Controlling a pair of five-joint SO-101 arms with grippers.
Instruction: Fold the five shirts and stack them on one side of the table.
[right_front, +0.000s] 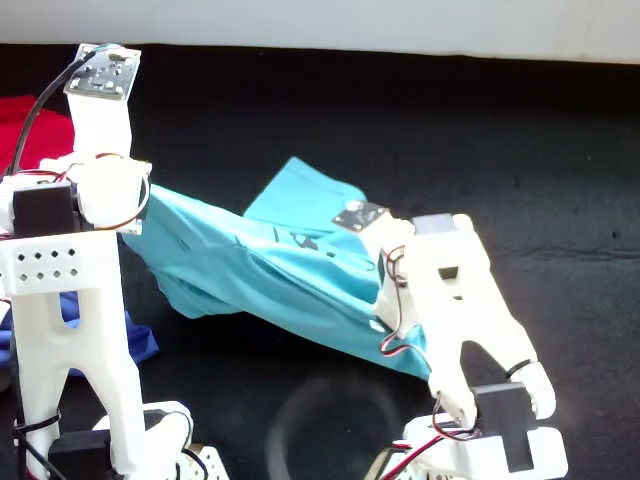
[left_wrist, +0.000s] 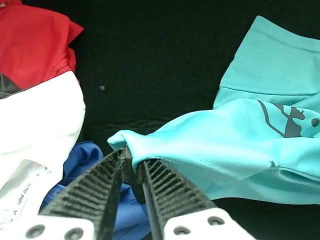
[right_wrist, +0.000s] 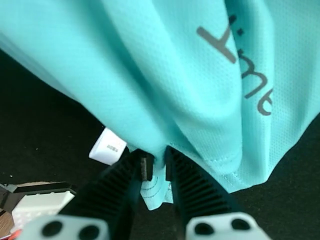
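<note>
Two arms holding one shirt between them over a black table (right_front: 500, 150). The teal shirt (right_front: 270, 265) hangs stretched and creased between the two arms, running from the upper left of the high view down to the lower right, with one loose flap lying flat on the table behind it. The left gripper (left_wrist: 132, 162) has its ribbed fingers (left_wrist: 167, 187) pressed together on a bunched corner of the teal cloth, with almost no gap between them. The right gripper (right_wrist: 156, 167) is likewise clamped tight on a hemmed edge of the same shirt, a small pinch of fabric showing between its fingers (right_wrist: 192, 192); a white label (right_wrist: 107, 147) sticks out of the cloth just beside that grip. Dark printed markings show on the shirt's front in both wrist views. In the left wrist view, a red shirt (left_wrist: 35, 40), a white shirt (left_wrist: 40, 125) and a blue shirt (left_wrist: 85, 155) lie crumpled and touching one another in a heap near the left arm, apart from the teal shirt
</note>
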